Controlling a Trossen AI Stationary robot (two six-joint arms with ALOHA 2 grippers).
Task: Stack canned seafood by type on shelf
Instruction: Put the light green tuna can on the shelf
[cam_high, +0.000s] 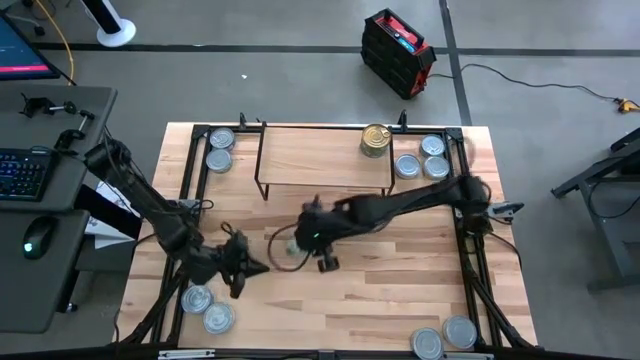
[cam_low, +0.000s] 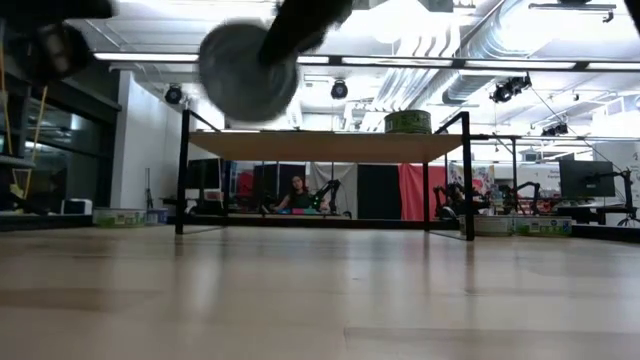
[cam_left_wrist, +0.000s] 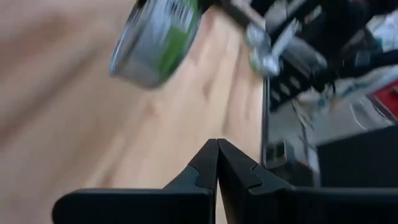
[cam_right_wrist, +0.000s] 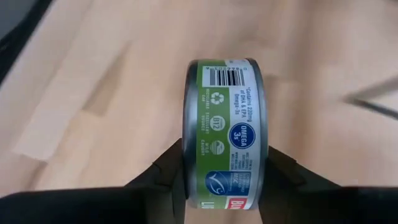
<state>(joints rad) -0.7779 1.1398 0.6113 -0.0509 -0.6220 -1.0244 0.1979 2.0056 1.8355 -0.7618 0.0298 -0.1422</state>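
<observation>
Green-label tin (cam_right_wrist: 227, 134), barcode, blue logo.

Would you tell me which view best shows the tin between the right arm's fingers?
The right wrist view: the green-labelled tin fills it, on edge between the right gripper's fingers, label readable. The left wrist view shows it blurred, the low view only a round face, the high view barely.

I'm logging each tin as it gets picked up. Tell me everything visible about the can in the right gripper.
The can is a flat round tin with silver metal ends and a green paper label bearing a barcode, a blue omega-3 badge and recycling marks. It is held on edge between the right gripper's dark fingers, which press on its two flat faces, and the low view shows it lifted above the wooden tabletop, touching nothing else.
</observation>
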